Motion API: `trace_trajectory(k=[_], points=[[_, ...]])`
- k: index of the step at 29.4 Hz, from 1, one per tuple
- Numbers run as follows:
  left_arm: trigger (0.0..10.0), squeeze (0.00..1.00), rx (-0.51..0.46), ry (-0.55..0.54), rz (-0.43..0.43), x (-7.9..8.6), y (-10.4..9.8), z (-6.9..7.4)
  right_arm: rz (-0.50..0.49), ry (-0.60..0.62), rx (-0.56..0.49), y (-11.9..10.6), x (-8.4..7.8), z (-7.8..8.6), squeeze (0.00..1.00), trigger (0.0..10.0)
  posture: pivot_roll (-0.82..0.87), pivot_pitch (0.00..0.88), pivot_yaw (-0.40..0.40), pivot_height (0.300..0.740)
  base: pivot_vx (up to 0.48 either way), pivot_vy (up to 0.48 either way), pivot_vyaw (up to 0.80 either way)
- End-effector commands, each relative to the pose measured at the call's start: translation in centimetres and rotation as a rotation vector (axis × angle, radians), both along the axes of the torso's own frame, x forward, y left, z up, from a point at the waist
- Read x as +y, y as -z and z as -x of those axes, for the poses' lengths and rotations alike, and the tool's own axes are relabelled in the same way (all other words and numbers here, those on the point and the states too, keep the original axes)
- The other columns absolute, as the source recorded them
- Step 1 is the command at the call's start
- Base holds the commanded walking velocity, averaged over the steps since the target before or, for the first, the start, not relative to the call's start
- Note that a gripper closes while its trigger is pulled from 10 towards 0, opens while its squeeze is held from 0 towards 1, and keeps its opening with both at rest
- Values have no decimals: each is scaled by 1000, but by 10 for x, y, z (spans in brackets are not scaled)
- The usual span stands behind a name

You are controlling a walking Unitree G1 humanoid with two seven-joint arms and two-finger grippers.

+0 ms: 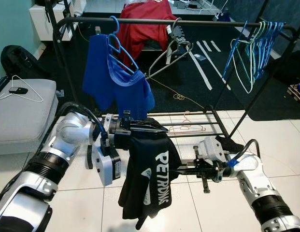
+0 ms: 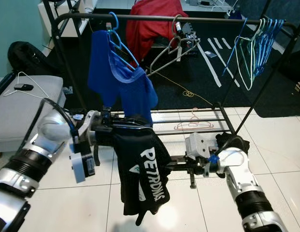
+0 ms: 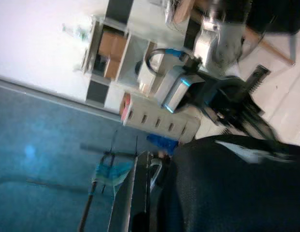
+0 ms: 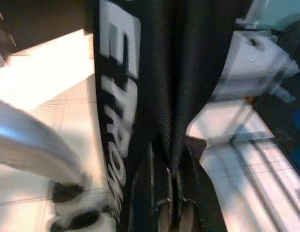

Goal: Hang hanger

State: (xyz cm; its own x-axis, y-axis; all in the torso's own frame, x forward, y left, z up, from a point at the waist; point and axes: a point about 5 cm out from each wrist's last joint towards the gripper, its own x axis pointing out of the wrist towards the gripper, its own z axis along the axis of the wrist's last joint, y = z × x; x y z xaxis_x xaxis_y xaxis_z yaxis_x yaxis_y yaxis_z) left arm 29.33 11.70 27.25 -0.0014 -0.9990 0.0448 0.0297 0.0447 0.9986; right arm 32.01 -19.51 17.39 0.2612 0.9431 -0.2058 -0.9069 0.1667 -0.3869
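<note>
Both grippers hold the black shirt (image 1: 150, 174) low before the rack (image 1: 154, 21): left gripper (image 1: 128, 128) clamped at its top, right gripper (image 4: 171, 191) pinching its side. Its hanger is hidden; lift level toward the rail's bare middle.

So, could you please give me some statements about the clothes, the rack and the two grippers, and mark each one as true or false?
1. The black shirt hangs between the two grippers, above the tiled floor. True.
2. The blue shirt lies on the floor. False: it hangs on a blue hanger on the rack's top bar.
3. The right gripper is shut on the black shirt. True.
4. The black shirt already hangs on the rack. False: the left gripper holds its top, below the bar.
5. Empty hangers hang at the rack's right end. True.
</note>
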Motion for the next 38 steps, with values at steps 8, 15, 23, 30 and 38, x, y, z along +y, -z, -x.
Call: trace_trajectory(k=[8,15,23,30,38], points=[[1098,0,58,-335,5,65,9,-13,24,299,-135,-36,-42,-18,0,0,-53,237,-53,740,0,0,0],[4745,0,120,-481,11,82,26,-14,51,258,-236,-57,-40,-17,0,0,-62,237,-51,740,0,0,0],[10000,231,177,-542,181,73,30,-21,31,217,-275,-62,-28,-20,0,0,-69,236,-60,740,0,0,0],[10000,1000,268,-549,476,69,19,-25,23,193,-289,-65,-20,-23,0,0,-80,231,-63,740,0,0,0],[10000,0,732,-480,733,62,40,-27,57,133,-307,-67,-12,-25,0,0,-90,225,-73,740,0,0,0]])
